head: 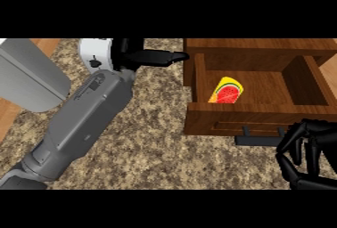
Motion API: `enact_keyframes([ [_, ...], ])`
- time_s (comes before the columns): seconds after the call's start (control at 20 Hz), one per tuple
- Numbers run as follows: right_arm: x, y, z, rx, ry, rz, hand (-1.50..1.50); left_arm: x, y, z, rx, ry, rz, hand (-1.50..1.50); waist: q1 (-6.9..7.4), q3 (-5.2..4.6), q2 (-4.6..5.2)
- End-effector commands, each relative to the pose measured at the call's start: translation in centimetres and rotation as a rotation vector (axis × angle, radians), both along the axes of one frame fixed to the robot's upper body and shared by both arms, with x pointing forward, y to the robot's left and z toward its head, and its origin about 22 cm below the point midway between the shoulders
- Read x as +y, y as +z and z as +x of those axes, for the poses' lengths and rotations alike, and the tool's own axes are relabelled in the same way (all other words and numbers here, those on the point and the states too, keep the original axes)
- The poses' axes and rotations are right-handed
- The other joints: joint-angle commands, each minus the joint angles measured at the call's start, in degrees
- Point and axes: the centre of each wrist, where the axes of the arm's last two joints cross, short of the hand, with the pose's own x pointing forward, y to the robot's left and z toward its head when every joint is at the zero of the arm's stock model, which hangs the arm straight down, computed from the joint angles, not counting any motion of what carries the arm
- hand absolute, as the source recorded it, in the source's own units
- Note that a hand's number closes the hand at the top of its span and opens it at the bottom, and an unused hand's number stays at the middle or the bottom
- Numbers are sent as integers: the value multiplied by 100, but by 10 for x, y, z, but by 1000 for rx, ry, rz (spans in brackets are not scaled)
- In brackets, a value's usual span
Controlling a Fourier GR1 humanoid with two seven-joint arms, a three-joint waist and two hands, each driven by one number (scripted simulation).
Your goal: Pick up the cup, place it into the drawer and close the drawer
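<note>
The cup [227, 91], yellow with a red watermelon print, lies on its side in the left part of the open wooden drawer [197, 75]. My left hand [146, 56] is up at the counter's back, just left of the drawer's left wall, fingers stretched straight toward it and holding nothing. My right hand [308, 149] hovers at the lower right in front of the drawer's front panel [217, 121], fingers curled downward with nothing in them, right beside the dark handle [258, 140].
The drawer is one open space with no divider. The speckled stone counter [158, 133] spreads between my arms. A grey slab [30, 73] lies at the far left over a wooden edge. My left forearm [82, 120] crosses the counter diagonally.
</note>
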Motion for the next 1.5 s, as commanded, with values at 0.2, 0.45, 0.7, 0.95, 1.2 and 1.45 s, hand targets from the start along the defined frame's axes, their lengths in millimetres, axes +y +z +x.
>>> enact_keyframes([
  [0.2,14,-14,7,51,-55,-122,150,78,-20,-54,26,39,-24,-150,26,2,15],
  [0.45,2,-39,18,36,-62,-261,150,116,-16,-91,54,16,-36,-150,41,7,21],
  [0.7,17,-50,31,-69,2,-576,150,147,-47,-100,54,42,-51,-150,39,4,65],
  [0.95,31,-80,48,-90,-14,-684,150,188,-66,-107,47,61,-34,-150,-106,2,80],
  [1.2,56,-128,79,-63,-22,-754,-150,194,-55,-126,65,48,-51,-150,-53,6,80],
  [1.45,48,-134,103,-28,-30,-839,-150,211,-80,-139,54,71,-55,-150,-102,3,77],
])
